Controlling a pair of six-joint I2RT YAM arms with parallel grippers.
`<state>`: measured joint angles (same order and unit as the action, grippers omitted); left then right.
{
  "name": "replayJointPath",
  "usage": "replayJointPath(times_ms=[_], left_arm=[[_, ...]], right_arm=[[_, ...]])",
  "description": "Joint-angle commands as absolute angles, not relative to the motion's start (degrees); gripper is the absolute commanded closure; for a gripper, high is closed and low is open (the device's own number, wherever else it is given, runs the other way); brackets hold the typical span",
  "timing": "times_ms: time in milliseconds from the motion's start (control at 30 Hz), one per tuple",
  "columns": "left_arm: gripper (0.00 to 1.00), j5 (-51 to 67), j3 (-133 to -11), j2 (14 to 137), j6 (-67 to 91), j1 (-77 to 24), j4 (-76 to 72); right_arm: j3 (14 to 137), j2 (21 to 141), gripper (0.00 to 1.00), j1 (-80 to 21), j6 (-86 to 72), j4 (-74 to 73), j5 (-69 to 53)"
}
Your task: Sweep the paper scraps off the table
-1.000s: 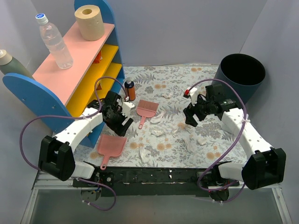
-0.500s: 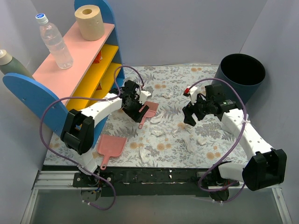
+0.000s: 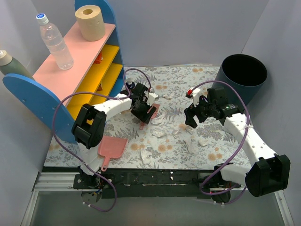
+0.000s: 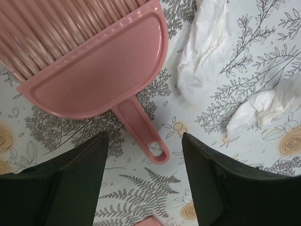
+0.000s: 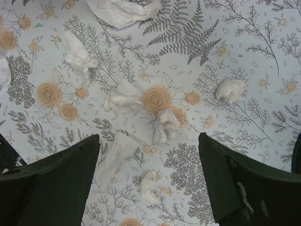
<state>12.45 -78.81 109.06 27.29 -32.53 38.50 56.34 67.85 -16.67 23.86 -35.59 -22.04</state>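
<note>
Several white paper scraps (image 3: 157, 133) lie across the fern-and-flower table cloth (image 3: 221, 157), mostly in the middle and right. A pink hand brush (image 3: 149, 111) lies at the centre left. My left gripper (image 3: 143, 113) is open over it. In the left wrist view the brush handle (image 4: 141, 136) ends between the open fingers (image 4: 75, 179), with scraps (image 4: 207, 47) to its right. My left gripper (image 4: 143, 141) holds nothing. My right gripper (image 3: 190, 117) is open and empty, above scraps (image 5: 164, 125) seen between the spread fingers of the right gripper (image 5: 148, 141).
A pink dustpan (image 3: 112, 147) lies near the front left edge. A dark blue bin (image 3: 242, 75) stands at the back right. A blue, pink and yellow shelf (image 3: 70, 70) with a water bottle (image 3: 54, 42) and a beige paper roll (image 3: 90, 22) fills the left side.
My left arm has swung away from the dustpan area, farther back and right, to over the pink brush. The right gripper has barely moved. The left gripper is closing; the right stays open.
</note>
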Motion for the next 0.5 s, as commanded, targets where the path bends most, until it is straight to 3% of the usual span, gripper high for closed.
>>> replayJointPath(times_ms=[0, 233, 467], left_arm=[[0.37, 10.02, -81.12, 110.91, 28.74, -33.57, 36.65], [0.43, 6.59, -79.90, 111.88, 28.92, -34.45, 36.39], [0.59, 6.42, -78.13, 111.80, 28.65, -34.89, 37.26]], right_arm=[[55.99, 66.27, 0.08, -16.70, 23.03, -33.14, -21.80], [54.59, 65.39, 0.08, -16.70, 22.94, -32.35, -21.36], [53.44, 64.42, 0.07, -16.61, 21.80, -30.67, -21.53]])
